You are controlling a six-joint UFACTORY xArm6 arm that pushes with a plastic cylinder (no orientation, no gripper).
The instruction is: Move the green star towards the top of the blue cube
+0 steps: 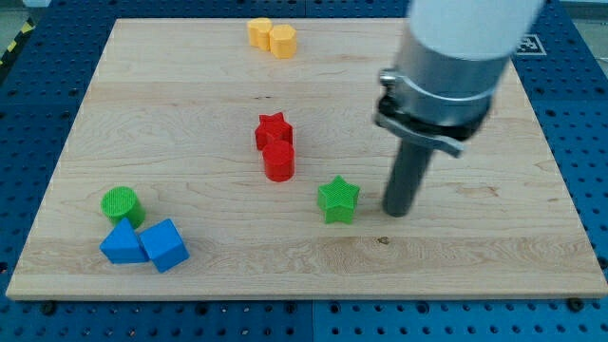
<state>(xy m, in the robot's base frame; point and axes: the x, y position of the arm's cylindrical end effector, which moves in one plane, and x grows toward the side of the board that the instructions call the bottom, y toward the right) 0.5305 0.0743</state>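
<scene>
Nearest the view's bottom, at the left, two blue blocks sit touching: a blue triangle-like block [123,243] on the left and the blue cube [165,244] on its right. Just behind them, touching or nearly touching the triangle-like block, stands a green cylinder [121,203]. Further right, about the middle of the wooden board [475,256], lies the green star [338,199], well apart from the blue cube and to its right. My tip [398,211] rests on the board just to the right of the green star, with a small gap between them, so it is not touching the star. There is no claw on this arm, only the dark rod under a grey collar, so there is nothing to be wide, narrow or holding. Farther back and a little left of the star, a red cylinder [278,161] stands against a red star [273,129] behind it. At the far edge of the board, two yellow blocks [272,37] sit side by side, touching; their exact shapes are hard to make out.
</scene>
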